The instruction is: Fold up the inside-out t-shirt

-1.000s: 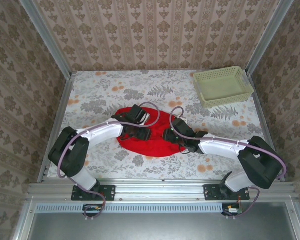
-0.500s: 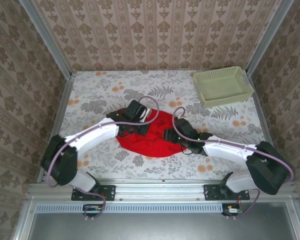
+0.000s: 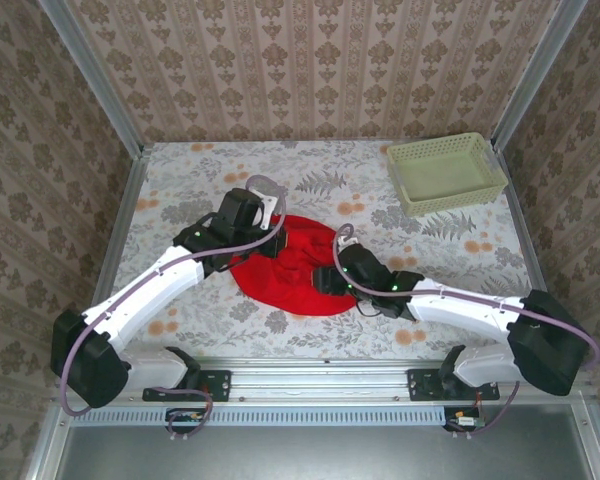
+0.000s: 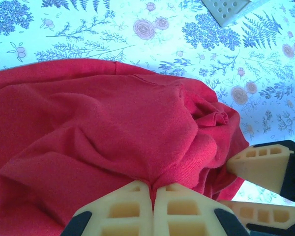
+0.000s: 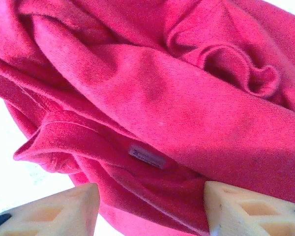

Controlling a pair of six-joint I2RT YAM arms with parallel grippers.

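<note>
Red t-shirt (image 3: 298, 275) lies bunched up near the middle of the table (image 3: 210, 190), a bit toward the near edge. The left claw (image 4: 152, 187) is pinched tight on a fold of it, arm reaching in long. The right claw (image 5: 151, 196) stands half open at the cloth, arm stretched low.

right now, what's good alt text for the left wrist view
The left gripper is shut on a fold of the crumpled bright red cloth t-shirt, which lies bunched on a white floral tablecloth. The corner of a pale green perforated basket shows at the top.
</note>
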